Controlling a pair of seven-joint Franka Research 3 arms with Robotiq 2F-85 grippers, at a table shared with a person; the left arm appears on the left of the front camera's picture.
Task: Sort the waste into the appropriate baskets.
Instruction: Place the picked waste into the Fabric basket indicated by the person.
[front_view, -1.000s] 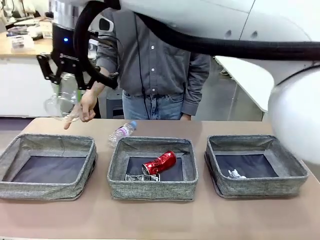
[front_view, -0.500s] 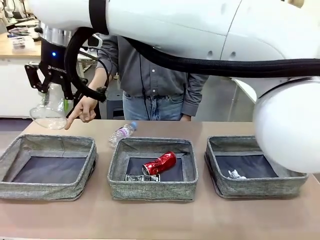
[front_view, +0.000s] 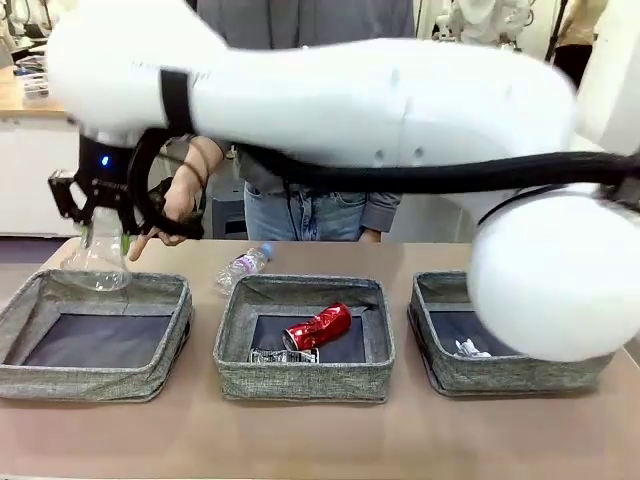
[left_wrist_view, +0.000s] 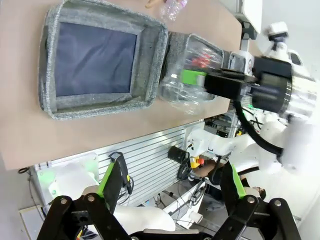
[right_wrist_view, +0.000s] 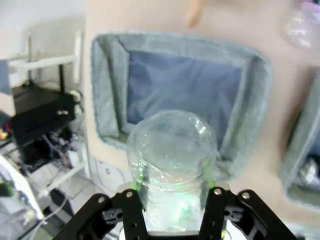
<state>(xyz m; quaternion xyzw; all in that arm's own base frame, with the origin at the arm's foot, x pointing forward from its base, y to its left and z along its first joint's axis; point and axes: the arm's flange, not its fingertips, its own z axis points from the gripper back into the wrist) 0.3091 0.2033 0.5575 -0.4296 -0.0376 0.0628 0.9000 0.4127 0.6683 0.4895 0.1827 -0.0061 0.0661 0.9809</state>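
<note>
1. Here, the right arm reaches across to the robot's left side of the worktop (front_view: 320, 440), and the right gripper (front_view: 100, 235) hangs above the far edge of the left basket (front_view: 95, 335).
2. Its fingers (right_wrist_view: 134, 210) are partly closed on the clear plastic cup (front_view: 98, 262), pinching it from both sides; in the right wrist view the cup (right_wrist_view: 172, 160) stands out between them with the left basket (right_wrist_view: 180, 95) beyond it.
3. The left gripper (left_wrist_view: 170, 185) is away from the baskets with its fingers (left_wrist_view: 111, 180) spread wide and nothing between them; its view looks down on the left basket (left_wrist_view: 100, 65) and on the cup (left_wrist_view: 187, 87) held by the other gripper.
4. The middle basket (front_view: 305, 340) holds the crushed red can (front_view: 320, 326) and, just in front of it, the flattened dark printed can (front_view: 284, 355).
5. The right basket (front_view: 450, 360) holds the crumpled white paper wad (front_view: 472, 349).
6. The clear blue-capped plastic bottle (front_view: 245, 264) lies on the worktop just behind the middle basket.
7. A person's hand (front_view: 172, 215) is just beside the right gripper, a finger pointing down towards the left basket.
</note>
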